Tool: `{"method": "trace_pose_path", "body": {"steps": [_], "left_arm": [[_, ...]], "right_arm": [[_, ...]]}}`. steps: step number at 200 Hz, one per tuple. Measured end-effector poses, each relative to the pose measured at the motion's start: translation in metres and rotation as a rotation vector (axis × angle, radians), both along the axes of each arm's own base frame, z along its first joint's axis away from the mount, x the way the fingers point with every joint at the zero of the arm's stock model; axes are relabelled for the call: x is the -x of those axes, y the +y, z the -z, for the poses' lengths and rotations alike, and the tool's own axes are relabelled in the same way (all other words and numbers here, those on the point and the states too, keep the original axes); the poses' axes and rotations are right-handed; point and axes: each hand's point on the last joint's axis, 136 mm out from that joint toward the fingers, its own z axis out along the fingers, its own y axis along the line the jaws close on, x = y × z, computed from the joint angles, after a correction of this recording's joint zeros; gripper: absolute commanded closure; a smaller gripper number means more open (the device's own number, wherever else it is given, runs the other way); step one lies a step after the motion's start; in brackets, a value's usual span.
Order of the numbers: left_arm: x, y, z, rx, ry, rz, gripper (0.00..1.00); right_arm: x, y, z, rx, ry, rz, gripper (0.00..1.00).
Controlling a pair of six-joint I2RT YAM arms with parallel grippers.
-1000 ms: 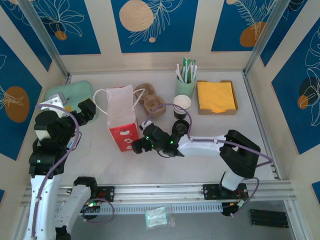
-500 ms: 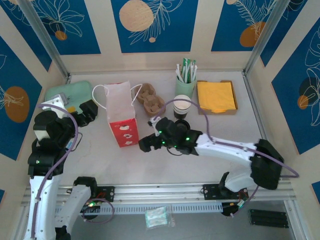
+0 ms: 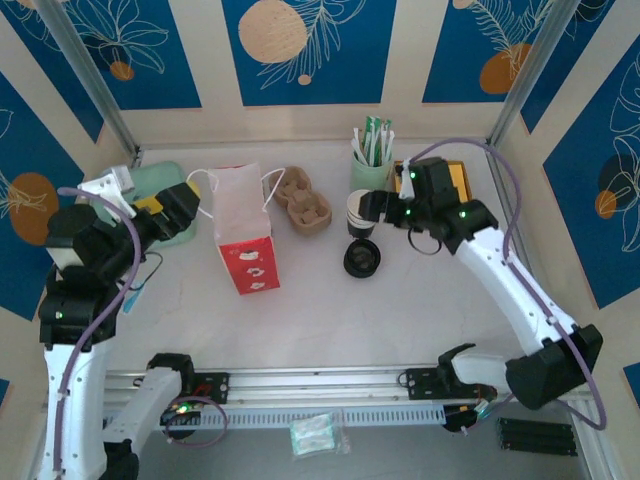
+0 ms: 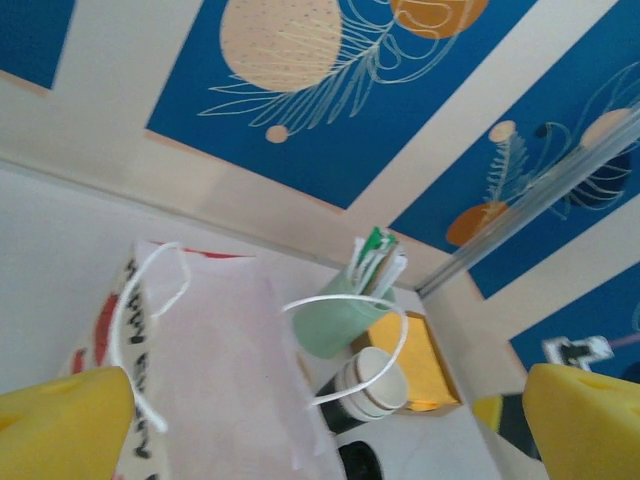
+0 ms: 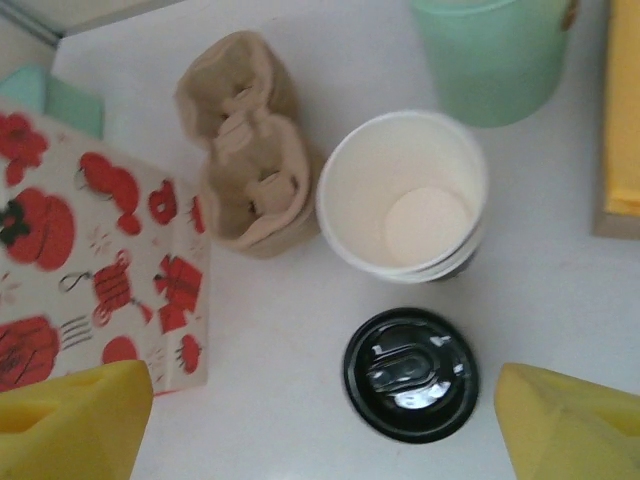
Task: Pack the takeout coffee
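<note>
**Right hand poised over the cups.** The right hand (image 5: 320,430) hangs over the middle of the desk (image 3: 330,310), its 2 yellow-tipped fingers spread wide and empty. Below it are a nested stack of lidless white cups (image 5: 405,195) and a round black lid (image 5: 410,373), the lid just toward the near edge. That lid lies loose on the desk and does not cap the takeout coffee.

A brown pulp carrier (image 5: 245,150) crowds the cups' left side, and the red-and-white bag (image 3: 243,235) stands upright just beyond it. A mint cup of packets (image 3: 370,170) stands at the far edge. Orange napkins (image 5: 625,100) lie in a shallow tray in the far right corner, partly behind the right arm.

The left hand (image 4: 322,430), fingers wide apart and empty, hovers by a mint tray (image 3: 150,180) in the far left corner. The desk is pale grey, walled by blue leaf-patterned panels.
</note>
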Motion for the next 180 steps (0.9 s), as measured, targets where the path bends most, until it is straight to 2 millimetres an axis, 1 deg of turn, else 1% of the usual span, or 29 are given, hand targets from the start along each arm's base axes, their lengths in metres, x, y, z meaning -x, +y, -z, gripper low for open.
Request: {"method": "trace_pose_path", "body": {"steps": [15,25,38,46,57,77,88,100,115,126,137,158,180], "left_arm": [[-0.003,-0.008,-0.009,0.010,-0.003,0.034,0.00],[-0.004,-0.015,-0.014,0.010,-0.005,0.060,0.01],[-0.007,-0.028,-0.018,0.005,-0.001,0.106,0.01],[-0.008,-0.039,-0.019,-0.003,0.002,0.139,0.01],[-0.010,-0.058,-0.020,-0.029,0.005,0.195,0.01],[-0.013,-0.092,-0.020,-0.076,0.009,0.279,0.01],[-0.018,-0.111,-0.017,-0.109,0.015,0.312,0.01],[-0.024,-0.134,-0.009,-0.155,0.029,0.345,0.00],[-0.029,-0.163,0.005,-0.219,0.049,0.388,0.00],[-0.030,-0.184,0.019,-0.272,0.065,0.418,0.01],[-0.028,-0.200,0.034,-0.318,0.085,0.443,0.01],[-0.022,-0.223,0.058,-0.406,0.108,0.473,0.01],[-0.014,-0.239,0.073,-0.477,0.112,0.492,0.00]], "right_arm": [[-0.014,-0.007,0.005,0.015,0.042,0.017,0.16],[-0.022,-0.010,0.013,0.023,0.077,0.024,0.17],[-0.030,-0.012,0.024,0.037,0.125,0.030,0.18],[-0.035,-0.012,0.030,0.044,0.148,0.034,0.20],[-0.040,-0.011,0.037,0.052,0.174,0.032,0.23],[-0.051,-0.007,0.044,0.064,0.206,0.024,0.29],[-0.056,-0.006,0.048,0.072,0.223,0.022,0.33],[-0.061,-0.005,0.054,0.085,0.240,0.022,0.37],[-0.066,-0.006,0.064,0.111,0.264,0.018,0.45],[-0.069,-0.008,0.071,0.130,0.283,0.019,0.48],[-0.071,-0.009,0.079,0.149,0.304,0.017,0.51],[-0.075,-0.012,0.090,0.169,0.336,0.020,0.52],[-0.076,-0.015,0.097,0.186,0.356,0.026,0.54]]}}
